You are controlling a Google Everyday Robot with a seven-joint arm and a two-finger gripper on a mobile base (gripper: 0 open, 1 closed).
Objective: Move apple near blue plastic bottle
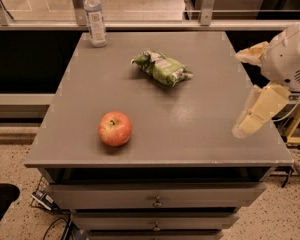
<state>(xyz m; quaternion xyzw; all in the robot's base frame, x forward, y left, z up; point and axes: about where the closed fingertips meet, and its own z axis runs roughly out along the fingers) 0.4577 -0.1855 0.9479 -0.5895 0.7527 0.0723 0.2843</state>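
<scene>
We see the apple (115, 128) on the grey worktop (190, 134) at about 7 o'clock, near the front edge, stem dimple up. The blue plastic bottle (94, 16) stands upright at the 11 o'clock corner, well apart from the apple. A green and white snack bag (162, 67) lies toward 12 o'clock. The tool (238, 94) hangs over the 3 o'clock edge, released, grasping nothing.
</scene>
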